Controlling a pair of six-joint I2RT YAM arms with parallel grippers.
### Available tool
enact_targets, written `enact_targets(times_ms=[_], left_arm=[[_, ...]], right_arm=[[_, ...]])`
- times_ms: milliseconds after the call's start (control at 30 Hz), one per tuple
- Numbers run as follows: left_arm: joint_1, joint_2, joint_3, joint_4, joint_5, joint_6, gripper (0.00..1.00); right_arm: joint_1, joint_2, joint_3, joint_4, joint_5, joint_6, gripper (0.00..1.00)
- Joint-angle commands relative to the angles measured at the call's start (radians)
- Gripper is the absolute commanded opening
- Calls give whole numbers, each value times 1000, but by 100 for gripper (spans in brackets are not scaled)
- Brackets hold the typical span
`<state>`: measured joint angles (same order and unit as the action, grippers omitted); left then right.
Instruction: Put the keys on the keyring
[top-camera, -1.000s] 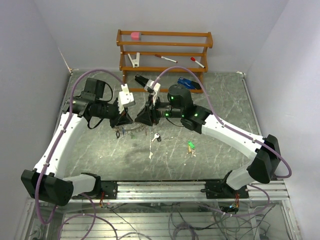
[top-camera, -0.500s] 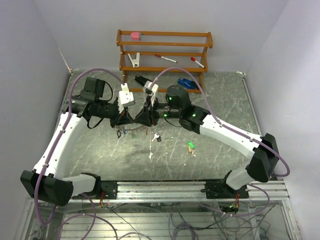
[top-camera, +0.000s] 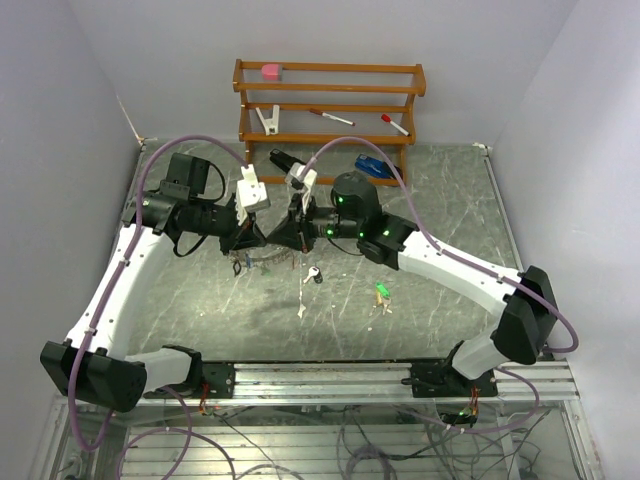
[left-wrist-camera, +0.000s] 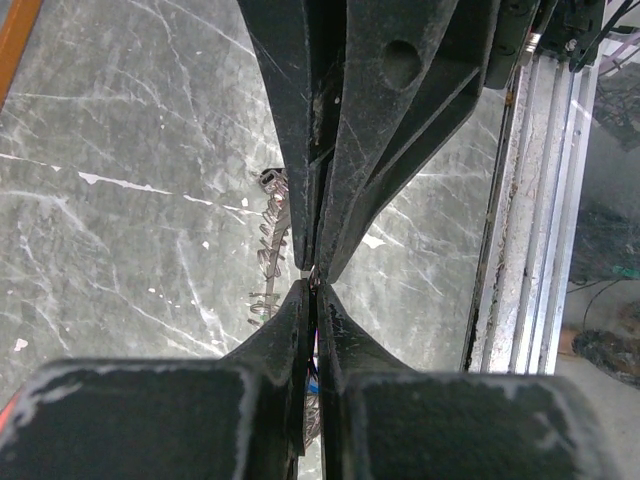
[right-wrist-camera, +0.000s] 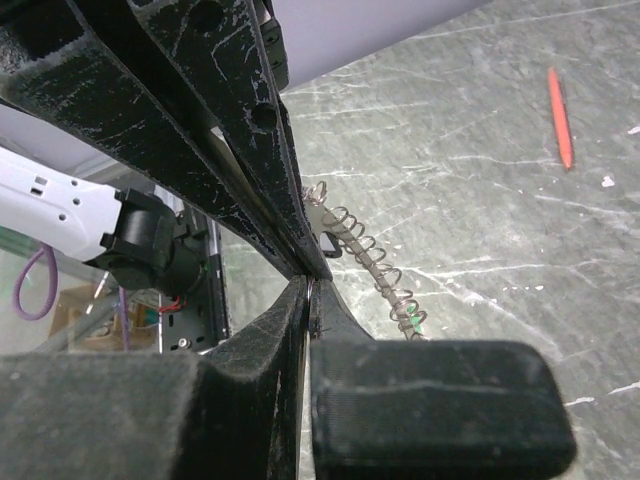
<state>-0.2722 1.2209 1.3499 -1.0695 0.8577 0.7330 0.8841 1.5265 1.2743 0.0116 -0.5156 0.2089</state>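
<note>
Closed tight, the left gripper (left-wrist-camera: 312, 292) and the right gripper (right-wrist-camera: 308, 287) meet tip to tip above the table (top-camera: 450, 215), each pair of jaws pressed together with no gap showing. The keyring (right-wrist-camera: 366, 248) runs out from that meeting point: in the right wrist view its fringed wire slants away just past the fingertips, and from above it dangles directly beneath them. By its hang, the left jaws seem to pinch the hoop's wire. Whether the right jaws pinch the same wire, a key, or nothing is hidden between the pads.

The step in hand looks like threading: one arm steadies the hoop while the other works at it right at the tips. With both grips so close together, the next move calls for very small, slow motion along the wire's line, keeping the hoop from twisting in the left pinch.

More keys lie loose on the table, on the arm bases' side of the jaws and toward the right arm's side: a black-headed key (top-camera: 315, 273) closest, a pale key (top-camera: 301, 311) further in, and a green-tagged key (top-camera: 381, 291) further out. So the task is only partly done.

Beyond the jaws stands a wooden rack (top-camera: 330, 92). Its top shelf holds a pink block (top-camera: 271, 71); the middle shelf holds a white clip (top-camera: 268, 120) and two red-capped pens (top-camera: 330, 117); a blue object (top-camera: 375, 166) sits at its foot. No keys show in it.
</note>
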Motion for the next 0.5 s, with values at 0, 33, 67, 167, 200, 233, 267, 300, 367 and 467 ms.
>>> enact_targets(times_ms=[0, 33, 67, 167, 200, 233, 267, 300, 367, 467], left_arm=[[-9, -17, 40, 37, 55, -26, 11], [-9, -15, 42, 35, 58, -26, 12], [-9, -15, 44, 33, 60, -24, 14], [-9, -15, 48, 29, 64, -25, 19], [-10, -14, 49, 28, 64, -24, 20], [-9, -14, 52, 25, 65, -23, 21], [-9, -12, 56, 21, 64, -21, 21], [-9, -10, 61, 18, 64, -22, 21], [-9, -8, 69, 16, 64, -23, 21], [-9, -5, 70, 15, 69, -24, 20]], right_arm=[[3, -27, -31, 41, 33, 14, 0], [4, -31, -37, 48, 37, 17, 0], [3, -35, -40, 54, 41, 19, 0], [4, -48, -50, 72, 57, 24, 0], [4, -51, -52, 77, 60, 24, 0], [3, -54, -54, 79, 65, 25, 0], [4, -56, -56, 81, 68, 25, 0], [4, -59, -58, 86, 71, 27, 0], [3, -67, -65, 104, 78, 33, 0], [4, -75, -74, 120, 91, 39, 0]])
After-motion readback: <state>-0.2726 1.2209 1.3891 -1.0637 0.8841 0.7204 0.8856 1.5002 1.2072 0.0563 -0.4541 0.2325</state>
